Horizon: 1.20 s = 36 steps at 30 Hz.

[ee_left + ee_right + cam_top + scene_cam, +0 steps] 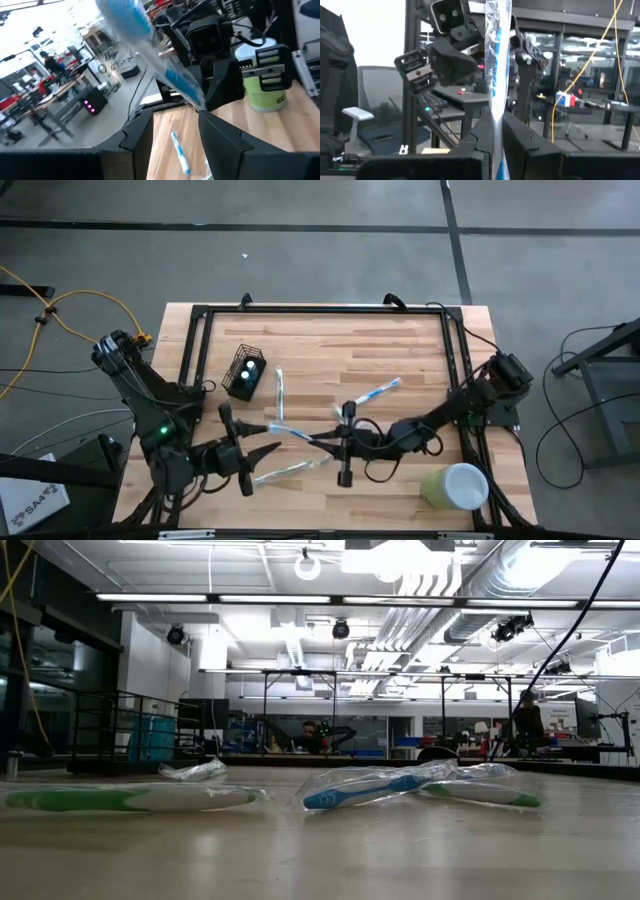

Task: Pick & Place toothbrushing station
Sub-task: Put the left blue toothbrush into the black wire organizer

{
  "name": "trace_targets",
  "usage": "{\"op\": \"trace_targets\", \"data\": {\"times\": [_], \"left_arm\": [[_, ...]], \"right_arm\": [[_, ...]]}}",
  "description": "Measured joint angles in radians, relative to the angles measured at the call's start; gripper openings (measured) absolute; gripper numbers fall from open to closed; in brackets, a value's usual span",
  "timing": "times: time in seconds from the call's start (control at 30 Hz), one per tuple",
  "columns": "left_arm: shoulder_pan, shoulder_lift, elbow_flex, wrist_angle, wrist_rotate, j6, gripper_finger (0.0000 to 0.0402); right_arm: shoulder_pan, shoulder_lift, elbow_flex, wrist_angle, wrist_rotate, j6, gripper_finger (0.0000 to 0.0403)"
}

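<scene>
Reading labels: the only writing you can make out is "SA4" on the pale box (25,502) on the floor by the left arm's base. The wrappers are too small to read.
Holder: the black mesh holder (245,372) stands on the table (420,350), on the left arm's side toward the far edge, apart from both grippers. There are two pale round things inside it; can't tell what they are.
Right gripper: your right gripper (330,440) is stretched high across mid-table, pointing at the left arm, and clamped on a wrapped blue brush (495,75) that stands straight up between its fingers in its wrist view.
Left gripper: your left gripper (272,442) faces it from the near left, level with it. Its fingers (220,137) are partly open, with that same brush's other end just off the tips.
Loose brushes: a green one (290,472) lies beside the left gripper, a blue one (378,392) lies beyond the right gripper, and one more (280,393) lies next to the holder.
Cup: the green cup (455,485) sits at the near right corner.
</scene>
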<state>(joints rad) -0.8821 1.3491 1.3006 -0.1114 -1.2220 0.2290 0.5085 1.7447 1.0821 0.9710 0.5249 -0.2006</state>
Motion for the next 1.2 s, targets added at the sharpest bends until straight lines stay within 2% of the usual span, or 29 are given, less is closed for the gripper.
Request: {"op": "trace_targets", "data": {"times": [0.23,0.43,0.63,0.87,1.0,1.2], "left_arm": [[0.02,0.0,0.0,0.081,0.071,0.063,0.0151],[0.057,0.0,0.0,0.119,0.192,0.063,0.0151],[0.084,0.0,0.0,0.166,0.27,0.088,0.0151],[0.089,0.0,0.0,0.286,0.308,0.181,0.0151],[0.089,0.0,0.0,0.302,0.355,0.185,0.0151],[0.089,0.0,0.0,0.303,0.355,0.174,0.0151]], "right_arm": [[0.03,0.0,0.0,0.013,-0.003,-0.036,0.0014],[0.03,0.0,0.0,0.013,-0.03,-0.032,0.0014],[0.03,0.0,0.0,0.013,-0.036,-0.032,0.0014],[0.03,0.001,0.0,0.006,-0.056,-0.033,0.0014],[0.03,0.001,0.0,0.005,-0.057,-0.033,0.0014],[0.031,0.001,0.0,0.005,-0.058,-0.033,0.0014]]}}
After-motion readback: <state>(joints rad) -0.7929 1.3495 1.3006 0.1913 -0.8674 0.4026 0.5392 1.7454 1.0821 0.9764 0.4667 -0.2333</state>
